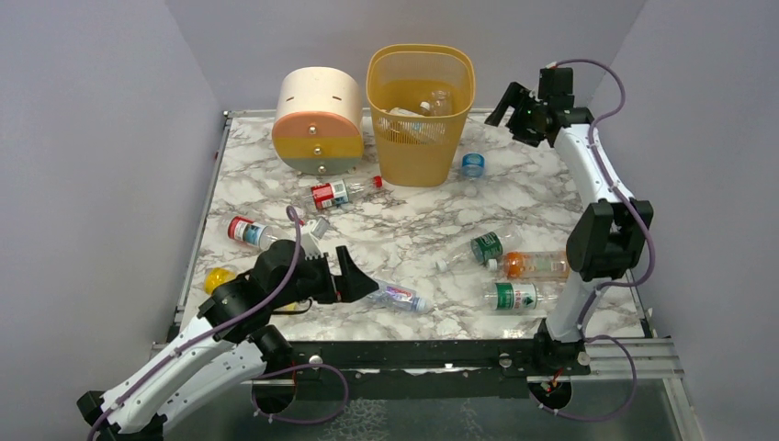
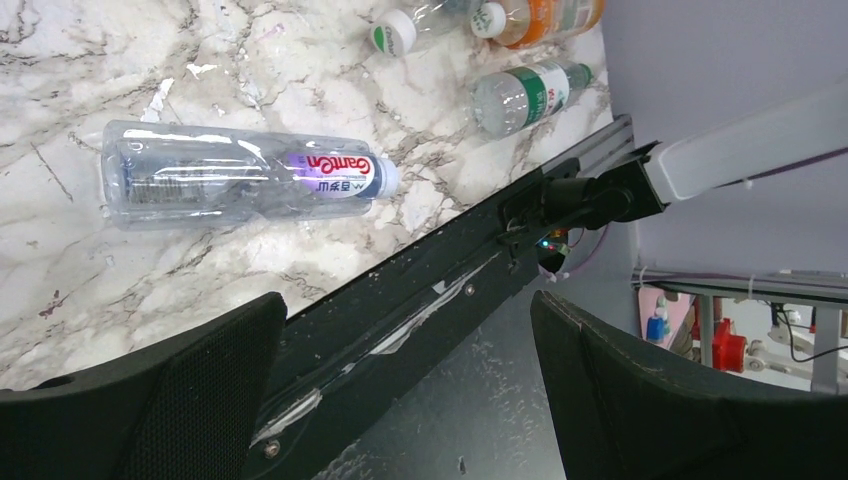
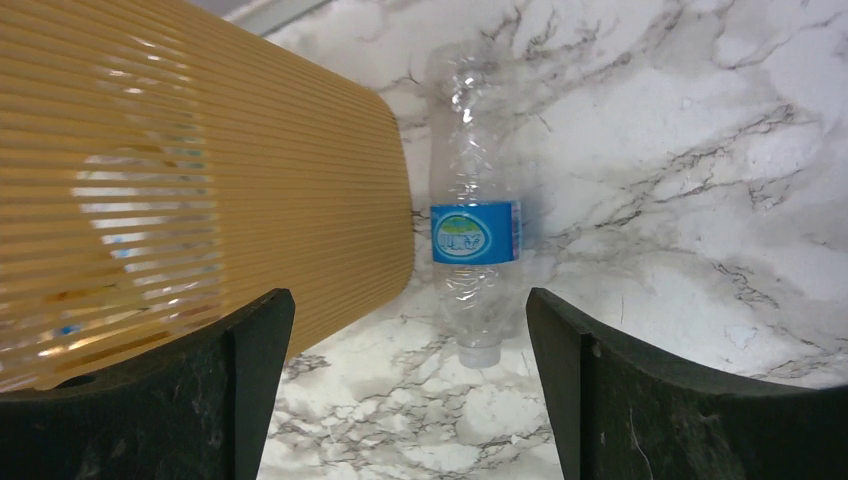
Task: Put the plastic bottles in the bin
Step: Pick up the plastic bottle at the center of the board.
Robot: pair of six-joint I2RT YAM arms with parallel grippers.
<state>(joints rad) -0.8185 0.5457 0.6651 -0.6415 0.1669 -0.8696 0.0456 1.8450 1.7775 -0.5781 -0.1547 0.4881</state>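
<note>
Yellow-orange plastic bin (image 1: 418, 156) at the far side of the marble-patterned desk (image 1: 413, 220), just right of the round drawer unit (image 1: 318, 119). Clear binned bottles (image 1: 411, 121) show through its open top and mesh wall. Their number is hard to read through the mesh, perhaps two or three.

The task is judged partly done, with the greater share left. At least eight bottles lie on the desk:
- The blue-label bottle (image 1: 472, 165) lies just beside the bin's right wall.
- The red-label bottle (image 1: 342, 192) lies in front of the bin.
- The red-capped bottle (image 1: 250, 231) lies toward the left edge.
- The yellow bottle (image 1: 219, 277) is partly hidden by the left arm.
- The purple-label bottle (image 1: 397, 295) lies near the front edge.
- The upper green-label bottle (image 1: 487, 246), the orange bottle (image 1: 533, 265) and the lower green-label bottle (image 1: 514, 296) lie in a group at the right.

Left tool (image 1: 356, 283): raised over the near part of the desk, jaws spread to their widest and holding nothing. In its wrist view the purple-label bottle lies ahead of the jaws and to one side, not between them.

Right tool (image 1: 511, 103): raised to the right of the bin's rim, jaws wide apart and empty. Its wrist view looks down on the blue-label bottle, which lies flat and close against the bin's wall.

No bottle is in hand at this moment, so each one on the desk has yet to be picked up and dropped in.
</note>
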